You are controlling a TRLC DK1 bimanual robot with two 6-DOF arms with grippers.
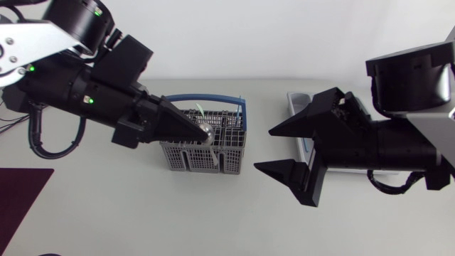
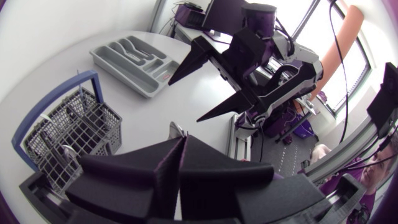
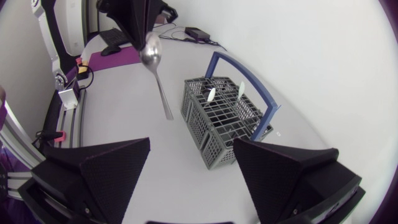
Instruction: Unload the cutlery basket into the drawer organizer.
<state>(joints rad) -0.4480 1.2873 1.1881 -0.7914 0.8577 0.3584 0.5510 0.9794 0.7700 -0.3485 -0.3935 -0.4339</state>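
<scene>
The left tool point(image 1: 204, 134) pinches a spoon point(image 3: 151, 55) by its bowl, handle hanging in the air near the cutlery basket point(image 1: 234, 155); the right tool point(image 1: 279, 151) gapes wide, touching nothing.

Left claw point(image 2: 182, 142) clamps a silver metal spoon point(image 2: 176, 130); blue-handled grey wire basket point(image 2: 68, 134) beside it, grey plastic organizer tray point(image 2: 134, 59) beyond.

Head camera looks down at a slant, cutlery basket point(image 1: 202, 158) left of frame centre. Wrist cameras sit low and close, facing each other, both catching that basket.
</scene>
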